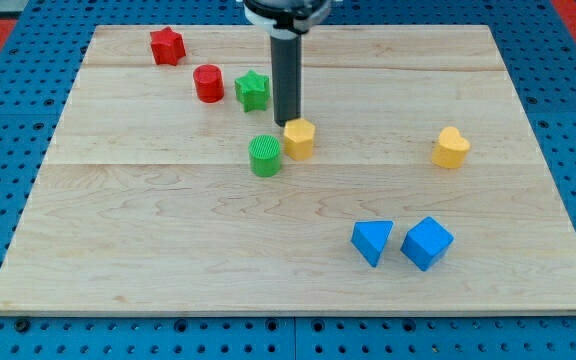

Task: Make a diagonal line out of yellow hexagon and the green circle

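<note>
Tip: you see my tip [287, 122] just above yellow hexagon [299, 138], touching or nearly (can't tell); plain rod, nothing to open or close.
Hexagon: board centre, smooth top.
Green circle [265, 156]: ridged top, touching hexagon's lower-left.

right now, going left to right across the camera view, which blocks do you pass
red star → red cylinder → green star → green circle → yellow hexagon, with my tip at its upper left edge → blue triangle → blue cube → yellow heart
</note>
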{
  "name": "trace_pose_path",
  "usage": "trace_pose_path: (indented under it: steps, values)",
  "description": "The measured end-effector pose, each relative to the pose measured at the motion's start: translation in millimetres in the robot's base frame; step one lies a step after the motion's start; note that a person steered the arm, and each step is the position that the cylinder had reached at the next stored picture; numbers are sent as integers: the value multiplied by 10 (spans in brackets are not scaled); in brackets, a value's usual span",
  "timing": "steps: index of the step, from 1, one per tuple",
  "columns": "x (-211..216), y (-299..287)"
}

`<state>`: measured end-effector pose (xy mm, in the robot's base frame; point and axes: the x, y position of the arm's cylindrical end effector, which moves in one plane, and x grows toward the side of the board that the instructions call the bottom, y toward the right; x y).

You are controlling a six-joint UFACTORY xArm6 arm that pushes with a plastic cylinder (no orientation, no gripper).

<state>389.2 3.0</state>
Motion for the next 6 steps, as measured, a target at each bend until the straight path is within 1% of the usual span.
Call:
trace_pose_path:
  steps: [1, 2, 3, 4, 5, 6]
  values:
    - [-26, 11]
    - [20, -354]
    - [405, -270]
    - [423, -156]
    - [228, -139]
    - [160, -8]
